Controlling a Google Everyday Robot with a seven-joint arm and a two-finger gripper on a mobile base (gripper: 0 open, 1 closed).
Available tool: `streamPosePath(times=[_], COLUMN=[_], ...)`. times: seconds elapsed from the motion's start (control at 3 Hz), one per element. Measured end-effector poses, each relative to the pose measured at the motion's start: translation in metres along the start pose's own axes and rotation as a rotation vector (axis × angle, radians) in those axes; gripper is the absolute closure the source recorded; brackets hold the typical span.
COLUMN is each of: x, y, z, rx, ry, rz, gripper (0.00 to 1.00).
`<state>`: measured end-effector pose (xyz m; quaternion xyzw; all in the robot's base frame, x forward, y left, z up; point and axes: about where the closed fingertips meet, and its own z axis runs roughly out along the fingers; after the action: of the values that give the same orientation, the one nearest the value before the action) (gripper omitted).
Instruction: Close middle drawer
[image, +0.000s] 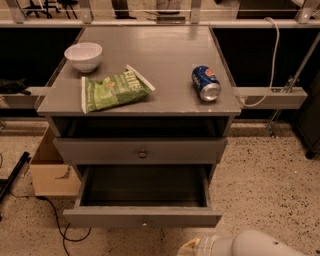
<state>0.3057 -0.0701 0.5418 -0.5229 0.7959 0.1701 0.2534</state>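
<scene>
The middle drawer (142, 218) is pulled far out of the grey cabinet. Its dark inside is empty, and its flat front faces me low in the view. The uppermost drawer (142, 151) above it has a small round knob and sits nearly in, with a dark gap under the tabletop. The lowest drawer is hidden beneath the open one. My gripper (194, 247) shows only as a pale tip at the bottom edge, in front of and slightly right of the open drawer's front. The white arm (260, 245) is behind it.
On the cabinet top (165, 55) are a white bowl (83, 55), a green chip bag (114, 89) and a blue soda can (205, 83) on its side. A cardboard box (50, 170) and black cables (55, 220) lie on the speckled floor at left. A white rail (270, 97) juts out at right.
</scene>
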Motion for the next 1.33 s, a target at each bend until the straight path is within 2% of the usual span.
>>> streamPosePath(times=[0.33, 0.67, 1.33], x=[0.032, 0.033, 0.026], y=[-0.008, -0.007, 0.003], z=[-0.019, -0.021, 0.0], rx=[0.144, 0.181, 0.108], ry=[0.135, 0.152, 0.13], rz=[-0.019, -0.029, 0.006], gripper=[1.0, 1.0, 1.0])
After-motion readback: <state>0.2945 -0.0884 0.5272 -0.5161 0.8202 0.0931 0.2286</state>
